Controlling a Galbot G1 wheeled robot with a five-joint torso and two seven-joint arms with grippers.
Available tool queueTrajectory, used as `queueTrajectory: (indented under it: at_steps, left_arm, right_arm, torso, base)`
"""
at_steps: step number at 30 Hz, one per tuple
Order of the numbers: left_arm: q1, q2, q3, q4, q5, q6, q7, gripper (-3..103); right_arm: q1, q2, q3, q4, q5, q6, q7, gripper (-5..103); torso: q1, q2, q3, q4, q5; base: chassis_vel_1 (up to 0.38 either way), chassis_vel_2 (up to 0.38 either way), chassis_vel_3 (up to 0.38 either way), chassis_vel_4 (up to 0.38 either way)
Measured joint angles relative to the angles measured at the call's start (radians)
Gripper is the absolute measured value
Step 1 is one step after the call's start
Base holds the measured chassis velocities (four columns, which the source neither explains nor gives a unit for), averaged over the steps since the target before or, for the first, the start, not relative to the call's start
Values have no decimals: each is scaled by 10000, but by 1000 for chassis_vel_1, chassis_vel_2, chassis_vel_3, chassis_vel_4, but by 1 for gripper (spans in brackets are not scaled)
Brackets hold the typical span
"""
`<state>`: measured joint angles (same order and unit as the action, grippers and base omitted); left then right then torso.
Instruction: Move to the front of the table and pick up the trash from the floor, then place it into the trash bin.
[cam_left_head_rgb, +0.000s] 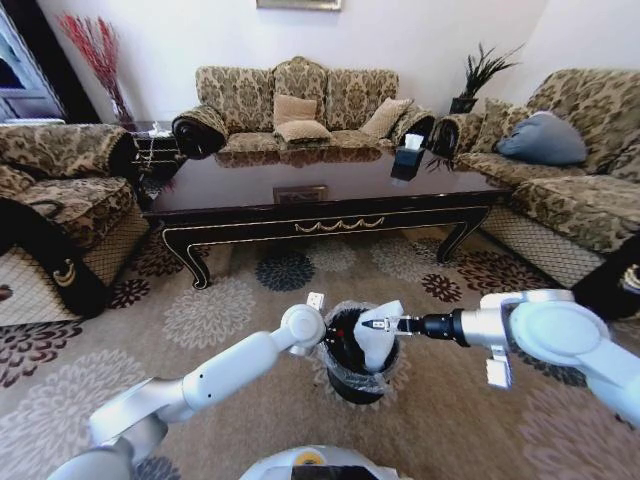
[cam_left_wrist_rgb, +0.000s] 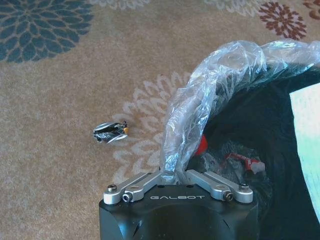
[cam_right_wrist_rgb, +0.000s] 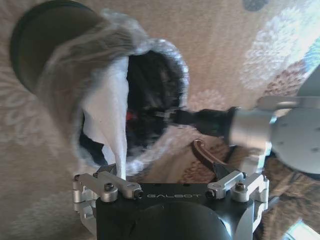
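Right gripper releases white paper trash into the trash bin mouth at lower centre; left gripper pinches the liner rim.

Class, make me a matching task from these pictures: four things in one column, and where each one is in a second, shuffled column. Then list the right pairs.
Things:
1. white paper sheet
2. plastic bag
3. crumpled scrap
4. tissue box

Places:
A. pinched at the bin's rim by the fingers of the left gripper
B. standing on the table
C. in the mouth of the trash bin, released by the right gripper
D. lying on the carpet beside the bin

Pairs: 1-C, 2-A, 3-D, 4-B
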<state>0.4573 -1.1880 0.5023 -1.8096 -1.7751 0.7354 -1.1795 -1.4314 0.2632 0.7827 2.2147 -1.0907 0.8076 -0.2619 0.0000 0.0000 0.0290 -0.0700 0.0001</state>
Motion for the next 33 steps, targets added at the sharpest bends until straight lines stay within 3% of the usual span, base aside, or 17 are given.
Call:
queueTrajectory:
  at_steps: [3,6,12,24,30,33]
  left_arm:
    - [30,13,-80,-33,12,0,-2,0]
    - [89,59,-199,-71,3,0,-2,0]
    - [275,229,-430,-236,29,0,-6,0]
    - [587,657,-1021,-531,-50,0,8,0]
    - [794,719,-1527,-600,-64,1,55,0]
    - [1129,936,-2145,-820,-96,0,146,0]
  right_arm:
    - [28,-135,14,86,262,0,-91,100]
    - [96,-287,132,899,1589,-3,-726,100]
    - [-28,-314,122,-141,781,-2,-584,100]
    - [-93,17,93,-1281,191,-2,-711,100]
    - [-141,115,54,-1349,280,-2,-1060,100]
    - [-72,380,177,-2195,1080,-4,-1003,100]
  torso:
    - [-1,0,0,-1,1]
    - [-1,0,-1,-2,-4]
    - [0,0,0,1,3]
    - [-1,0,-1,-2,0]
    - [0,0,0,0,-3]
    - [0,0,-1,-2,-4]
  base:
    - [0,0,0,0]
    - [0,0,0,0]
    - [0,0,0,0]
    - [0,0,0,0]
    - [0,0,0,0]
    - [0,0,0,0]
